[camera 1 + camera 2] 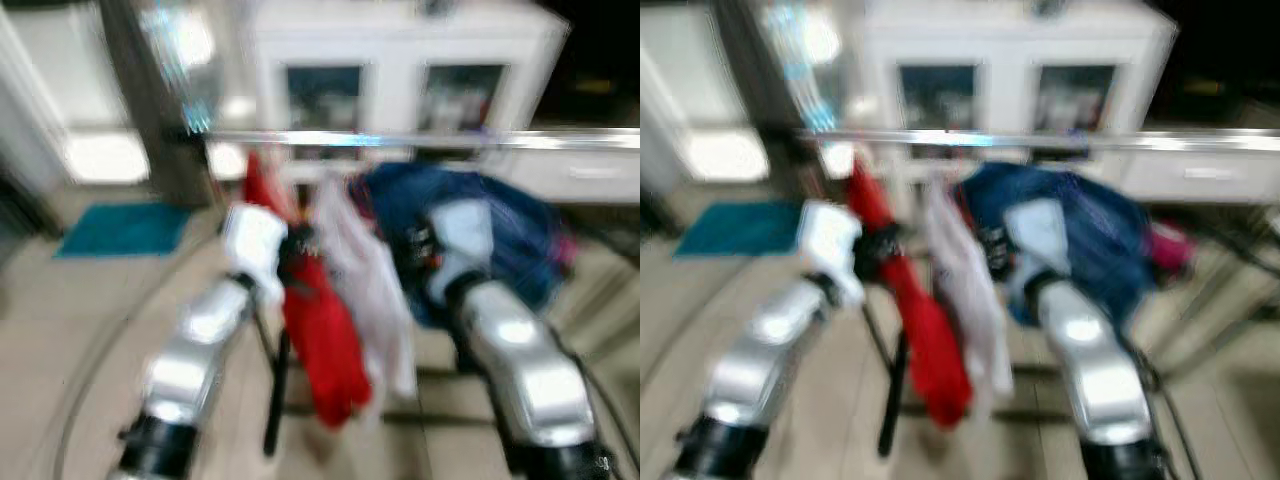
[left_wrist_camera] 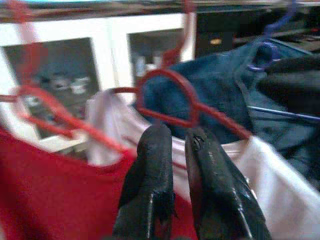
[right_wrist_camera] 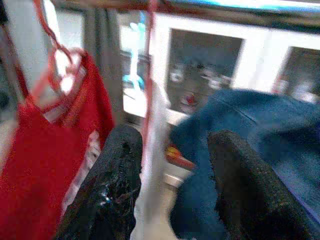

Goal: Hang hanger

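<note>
A metal rail (image 1: 420,140) carries a red garment (image 1: 325,340), a white garment (image 1: 375,280) and a blue garment (image 1: 500,230); the head views are blurred. My left gripper (image 1: 295,250) is up against the top of the red garment. In the left wrist view its fingers (image 2: 155,165) are shut, the tips just under the neck of a red hanger (image 2: 167,80) that carries the white garment (image 2: 270,175). I cannot tell whether they touch the wire. My right gripper (image 3: 172,140) is open, with the white garment's edge (image 3: 152,165) hanging between its fingers and the blue garment (image 3: 250,125) behind.
A white glass-door cabinet (image 1: 400,60) stands behind the rail. A teal mat (image 1: 125,228) lies on the tiled floor to the left. The rack's black leg (image 1: 275,400) stands under the red garment, between my arms.
</note>
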Robot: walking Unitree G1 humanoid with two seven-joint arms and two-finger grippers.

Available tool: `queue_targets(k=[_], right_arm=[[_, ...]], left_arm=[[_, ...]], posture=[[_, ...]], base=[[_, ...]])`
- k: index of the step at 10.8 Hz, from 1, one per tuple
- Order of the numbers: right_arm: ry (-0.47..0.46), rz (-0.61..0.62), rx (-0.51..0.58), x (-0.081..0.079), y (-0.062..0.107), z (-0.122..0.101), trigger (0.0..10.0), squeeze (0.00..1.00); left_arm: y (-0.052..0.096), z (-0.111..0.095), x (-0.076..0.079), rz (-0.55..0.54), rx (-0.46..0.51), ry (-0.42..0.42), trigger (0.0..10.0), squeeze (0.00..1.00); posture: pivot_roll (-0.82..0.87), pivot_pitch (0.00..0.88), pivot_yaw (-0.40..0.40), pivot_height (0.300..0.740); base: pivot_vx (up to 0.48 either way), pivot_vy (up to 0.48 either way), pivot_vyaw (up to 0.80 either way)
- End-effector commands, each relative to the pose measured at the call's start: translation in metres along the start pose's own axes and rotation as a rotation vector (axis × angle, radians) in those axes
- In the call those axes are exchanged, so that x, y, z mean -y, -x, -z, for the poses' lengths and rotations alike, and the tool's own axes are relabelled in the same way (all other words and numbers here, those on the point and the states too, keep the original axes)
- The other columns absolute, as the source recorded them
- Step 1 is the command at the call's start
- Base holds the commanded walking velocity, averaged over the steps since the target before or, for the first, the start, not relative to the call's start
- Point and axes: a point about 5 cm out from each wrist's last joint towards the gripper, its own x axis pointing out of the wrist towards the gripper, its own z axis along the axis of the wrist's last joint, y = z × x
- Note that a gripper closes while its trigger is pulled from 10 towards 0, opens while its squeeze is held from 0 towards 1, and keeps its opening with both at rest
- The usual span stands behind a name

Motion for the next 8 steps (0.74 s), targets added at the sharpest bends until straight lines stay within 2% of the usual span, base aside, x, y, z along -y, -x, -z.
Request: queue_targets(k=[1, 2, 3, 4, 5, 6, 7, 8], right_arm=[[0.027, -0.060, 0.031, -0.005, 0.000, -0.010, 10.0, 0.00], [0.057, -0.091, 0.035, -0.004, 0.002, -0.014, 10.0, 0.00], [0.036, -0.102, 0.050, -0.002, 0.003, -0.018, 10.0, 0.00], [-0.008, -0.091, 0.059, 0.003, 0.000, -0.025, 10.0, 1.00], [-0.049, -0.089, 0.058, 0.005, -0.005, -0.031, 10.0, 1.00], [-0.043, -0.072, 0.029, 0.010, -0.015, -0.031, 10.0, 1.00], [-0.002, -0.081, -0.020, 0.014, -0.025, -0.029, 10.0, 1.00], [0.031, -0.087, -0.083, 0.020, -0.036, -0.028, 10.0, 1.00]], left_arm=[[0.006, -0.003, -0.005, 0.003, 0.013, -0.019, 10.0, 0.00], [0.009, -0.004, 0.000, 0.063, 0.018, -0.012, 10.0, 0.00], [0.015, -0.005, 0.003, 0.132, 0.017, -0.031, 10.0, 0.00], [0.022, -0.003, 0.000, 0.200, -0.036, -0.048, 10.0, 0.00], [0.027, -0.001, -0.010, 0.197, -0.073, -0.097, 10.0, 0.00], [0.033, -0.002, -0.021, 0.219, -0.099, -0.095, 10.0, 0.08], [0.039, -0.002, -0.020, 0.303, -0.129, -0.068, 10.0, 1.00], [0.044, -0.001, -0.017, 0.374, -0.158, -0.059, 10.0, 1.00]], posture=[[-0.09, 0.000, 0.047, 0.740], [-0.09, 0.000, 0.047, 0.740], [-0.09, 0.000, 0.047, 0.740], [-0.09, 0.000, 0.047, 0.740], [-0.09, 0.000, 0.047, 0.740], [-0.09, 0.000, 0.049, 0.740], [-0.09, 0.000, 0.053, 0.740], [-0.10, 0.000, 0.060, 0.740]], base=[[0.000, 0.000, 0.00], [0.000, 0.000, 0.00], [0.000, 0.000, 0.00], [0.000, 0.000, 0.00], [0.000, 0.000, 0.00], [0.000, 0.000, 0.00], [0.000, 0.000, 0.00], [0.000, 0.000, 0.00]])
